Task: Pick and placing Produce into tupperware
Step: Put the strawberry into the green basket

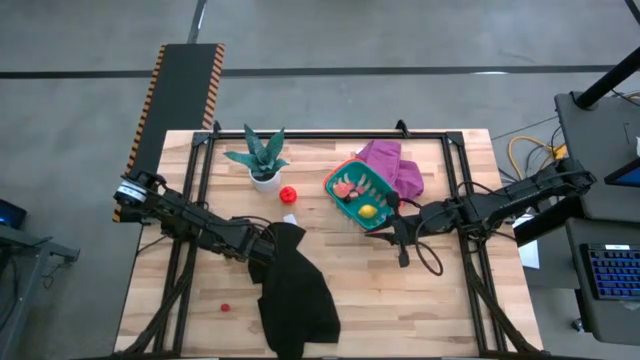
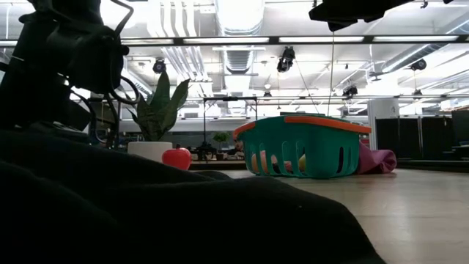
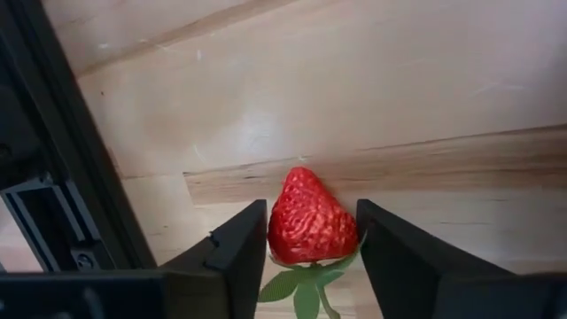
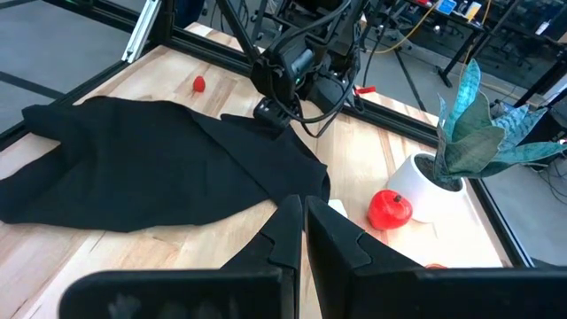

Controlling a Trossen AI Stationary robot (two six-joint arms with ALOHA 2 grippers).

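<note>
A red strawberry with green leaves lies on the wooden table between the fingers of my left gripper, which points steeply down at the edge of a black cloth. The teal tupperware holds pink and yellow produce. A round red piece sits by the potted plant, and a tiny red piece lies near the table's front left. My right gripper hovers shut beside the tupperware, holding nothing. My left gripper has the strawberry's two sides between its two fingers, at the wide leafy end. The fingers come from above, slanting down. The strawberry rests on the table, its tip pointing away from the gripper.
A purple cloth lies behind the tupperware at the far right. The black cloth covers the table's near middle and fills the low view's foreground. A small white scrap lies near the round red piece. Black frame rails run along the table's sides.
</note>
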